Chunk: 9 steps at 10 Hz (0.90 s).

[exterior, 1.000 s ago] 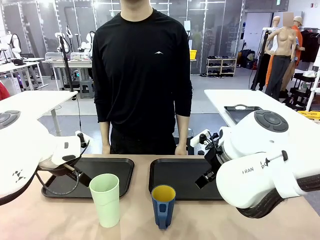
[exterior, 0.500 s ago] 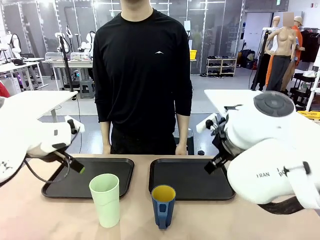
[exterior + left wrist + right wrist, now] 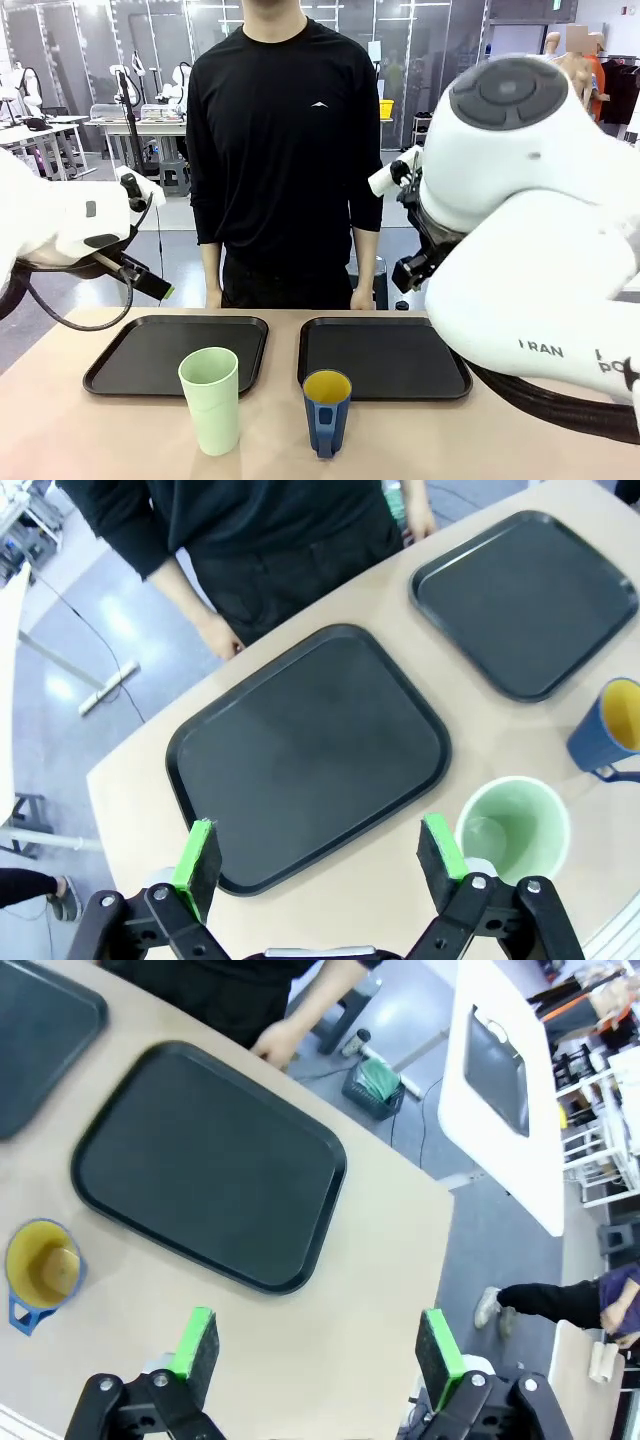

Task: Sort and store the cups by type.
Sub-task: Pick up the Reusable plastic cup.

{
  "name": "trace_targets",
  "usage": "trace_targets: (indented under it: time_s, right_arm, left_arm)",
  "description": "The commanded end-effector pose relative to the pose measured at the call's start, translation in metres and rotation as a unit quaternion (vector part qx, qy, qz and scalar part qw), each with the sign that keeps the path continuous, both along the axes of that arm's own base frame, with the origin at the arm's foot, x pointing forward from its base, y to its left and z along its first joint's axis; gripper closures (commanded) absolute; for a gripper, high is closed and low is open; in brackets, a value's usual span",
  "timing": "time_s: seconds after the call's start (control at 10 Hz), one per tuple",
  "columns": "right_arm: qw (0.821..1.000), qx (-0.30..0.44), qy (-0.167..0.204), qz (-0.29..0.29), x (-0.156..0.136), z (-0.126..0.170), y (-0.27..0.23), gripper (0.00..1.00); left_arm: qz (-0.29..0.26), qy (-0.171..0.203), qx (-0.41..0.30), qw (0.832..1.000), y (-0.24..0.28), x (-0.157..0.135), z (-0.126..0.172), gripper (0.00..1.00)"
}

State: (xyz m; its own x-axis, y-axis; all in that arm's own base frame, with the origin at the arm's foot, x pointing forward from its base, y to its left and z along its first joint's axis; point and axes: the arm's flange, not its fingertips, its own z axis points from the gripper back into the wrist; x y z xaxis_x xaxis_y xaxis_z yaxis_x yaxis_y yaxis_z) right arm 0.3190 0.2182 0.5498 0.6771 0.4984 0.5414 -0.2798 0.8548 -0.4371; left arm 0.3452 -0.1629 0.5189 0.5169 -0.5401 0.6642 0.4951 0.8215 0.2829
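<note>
A tall mint-green tumbler (image 3: 210, 398) stands upright near the table's front edge, in front of the left black tray (image 3: 175, 350). To its right is the dark blue mug (image 3: 327, 410), yellow inside, in front of the right black tray (image 3: 385, 355). My left gripper (image 3: 318, 852) hangs open and empty high above the left tray (image 3: 310, 755), with the tumbler (image 3: 513, 830) and mug (image 3: 610, 730) off to one side. My right gripper (image 3: 316, 1345) is open and empty, high over bare table beside the right tray (image 3: 210, 1165). The mug (image 3: 40, 1272) sits far from it.
A person in black stands at the far side of the table, hands (image 3: 285, 1040) hanging near its edge. Neither tray holds anything. A white side table (image 3: 500, 1080) stands beyond the right end.
Both arms have risen well above the table and pulled outward. The two cups and trays have stayed put.
</note>
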Motion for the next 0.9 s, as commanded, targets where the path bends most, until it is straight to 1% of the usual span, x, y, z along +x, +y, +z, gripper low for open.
trace_targets:
  time_s: [0.0, 0.3, 0.5, 0.6, 0.7, 0.8]
  right_arm:
    - [0.999, 0.022, -0.001, -0.024, 0.003, -0.001, 0.001, 0.0]
    - [0.999, 0.035, 0.005, -0.032, 0.004, -0.002, 0.002, 0.0]
    - [0.999, 0.025, 0.009, -0.024, 0.008, -0.007, -0.005, 0.0]
    - [1.0, 0.011, -0.006, -0.009, 0.014, -0.015, -0.017, 0.0]
    - [1.0, 0.006, -0.004, -0.002, 0.02, -0.022, -0.031, 0.0]
    - [1.0, 0.007, 0.003, -0.012, 0.027, -0.03, -0.045, 0.0]
  left_arm:
    - [0.004, 0.005, 0.003, 1.0, -0.003, -0.01, 0.0, 0.0]
    - [0.002, 0.012, 0.008, 1.0, -0.003, -0.009, 0.0, 0.0]
    - [-0.001, 0.014, 0.016, 1.0, 0.0, -0.003, -0.004, 0.0]
    - [0.003, 0.021, 0.016, 1.0, 0.007, 0.004, -0.009, 0.0]
    - [0.016, 0.021, 0.019, 0.999, 0.019, 0.013, -0.014, 0.0]
    - [0.032, 0.026, 0.019, 0.999, 0.036, 0.023, -0.022, 0.0]
